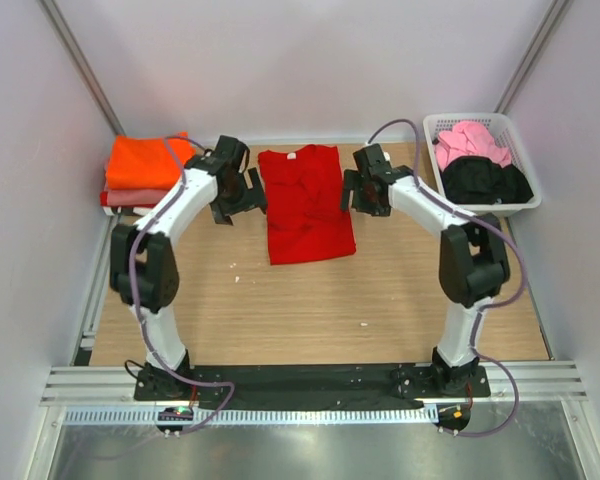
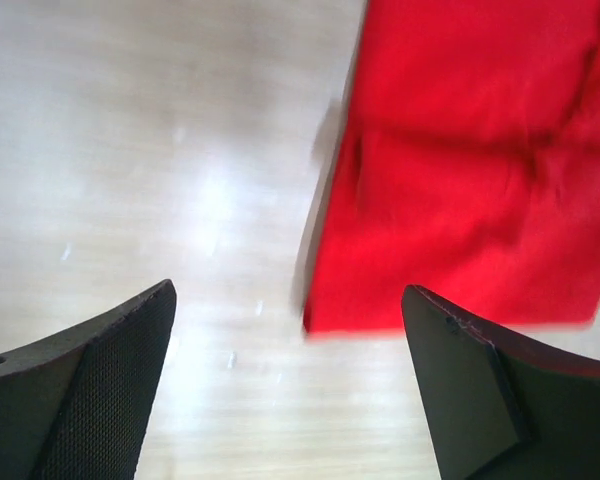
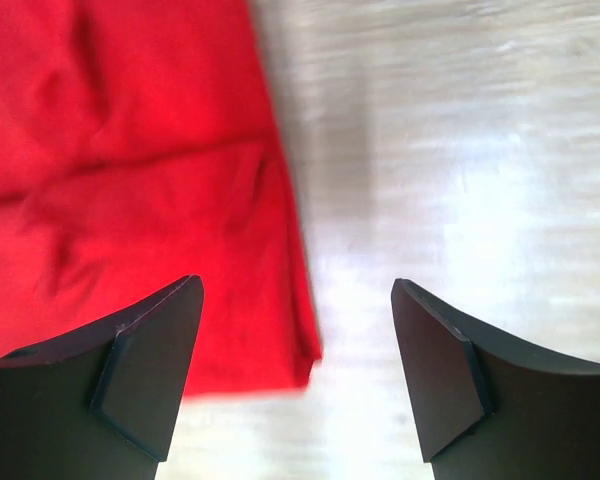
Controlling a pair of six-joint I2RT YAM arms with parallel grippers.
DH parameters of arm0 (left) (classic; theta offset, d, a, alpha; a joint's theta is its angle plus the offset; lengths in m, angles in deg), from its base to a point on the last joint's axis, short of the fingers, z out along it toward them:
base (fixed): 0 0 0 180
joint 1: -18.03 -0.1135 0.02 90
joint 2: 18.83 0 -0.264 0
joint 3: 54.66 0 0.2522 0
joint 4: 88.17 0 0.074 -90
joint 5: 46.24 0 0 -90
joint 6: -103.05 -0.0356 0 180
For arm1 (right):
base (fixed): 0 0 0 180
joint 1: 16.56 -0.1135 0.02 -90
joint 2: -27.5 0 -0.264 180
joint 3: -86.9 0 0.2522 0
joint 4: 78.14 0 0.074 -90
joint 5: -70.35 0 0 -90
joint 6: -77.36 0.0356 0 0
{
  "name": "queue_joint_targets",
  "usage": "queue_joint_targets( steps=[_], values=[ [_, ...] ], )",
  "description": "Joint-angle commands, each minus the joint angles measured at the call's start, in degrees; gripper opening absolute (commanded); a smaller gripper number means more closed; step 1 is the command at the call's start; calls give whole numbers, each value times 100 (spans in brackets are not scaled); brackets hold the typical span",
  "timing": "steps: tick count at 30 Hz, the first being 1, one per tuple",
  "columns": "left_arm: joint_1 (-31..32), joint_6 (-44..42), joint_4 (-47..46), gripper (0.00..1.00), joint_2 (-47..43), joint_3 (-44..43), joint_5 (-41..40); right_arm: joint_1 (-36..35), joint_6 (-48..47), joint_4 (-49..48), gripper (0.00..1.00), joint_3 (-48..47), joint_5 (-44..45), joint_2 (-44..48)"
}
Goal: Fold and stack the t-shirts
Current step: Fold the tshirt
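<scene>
A bright red t-shirt (image 1: 305, 205) lies flat on the wooden table, folded into a rough rectangle with its collar at the far end. My left gripper (image 1: 242, 195) hovers just off its left edge, and my right gripper (image 1: 358, 192) just off its right edge. In the left wrist view the left gripper (image 2: 288, 290) is open over bare table, with the red t-shirt (image 2: 470, 170) to the upper right. The right gripper (image 3: 295, 282) is open too, above the corner of the red t-shirt (image 3: 130, 180). Neither holds anything.
A folded orange t-shirt (image 1: 145, 160) tops a small stack with a salmon-pink one (image 1: 130, 197) at the far left corner. A white slatted basket (image 1: 432, 150) at the far right holds a pink t-shirt (image 1: 472, 140) and a black one (image 1: 485, 180). Walls close in on three sides.
</scene>
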Motion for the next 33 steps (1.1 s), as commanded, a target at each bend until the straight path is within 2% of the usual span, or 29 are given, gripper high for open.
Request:
queue_joint_targets(
  steps=[1,2,4,5,7,10,13,18,20,22,23,26,27,29,33],
  values=[
    [289,141,-861,90,-1503,1202,-333,-453,38,-576,82,480,82,1042],
    [368,203,-1098,87,-1717,1850,-289,-602,21,-620,81,534,56,1051],
    [553,352,-1793,81,-2025,2451,-62,-935,4,-577,79,491,-41,886],
    [606,483,-2247,80,-2270,2993,-52,-1025,-23,-498,75,421,-50,771],
    [790,590,-2611,73,-2482,3445,142,-1296,-49,-366,73,54,20,360],
    [957,757,-2937,70,-2852,4096,115,-1456,-84,38,71,-570,90,-63],
    [975,635,-2597,70,-3343,4308,133,-1500,-93,249,70,-976,134,-468],
    [984,-23,-1041,73,-4484,4150,-551,-1553,-128,469,68,-1364,152,-934],
    [1028,70,-498,75,-4758,4133,-1015,-1562,-137,513,68,-1487,170,-1066],
    [1072,-7,-468,75,-5162,4185,-826,-1562,-155,610,68,-1653,196,-1268],
    [1072,10,-85,76,-5260,4081,-799,-1562,-163,680,67,-1724,231,-1321],
    [1072,1,375,79,-5760,4053,-1123,-1570,-216,794,67,-1952,389,-1532],
    [1072,19,367,83,-5910,4088,-1211,-1553,-242,856,67,-2040,459,-1585],
    [1072,-86,88,83,-6271,4237,-949,-1553,-312,1066,67,-2400,670,-1813],
    [1072,-157,-116,82,-6438,4352,-623,-1553,-409,1427,67,-3172,899,-2243]
  ],
)
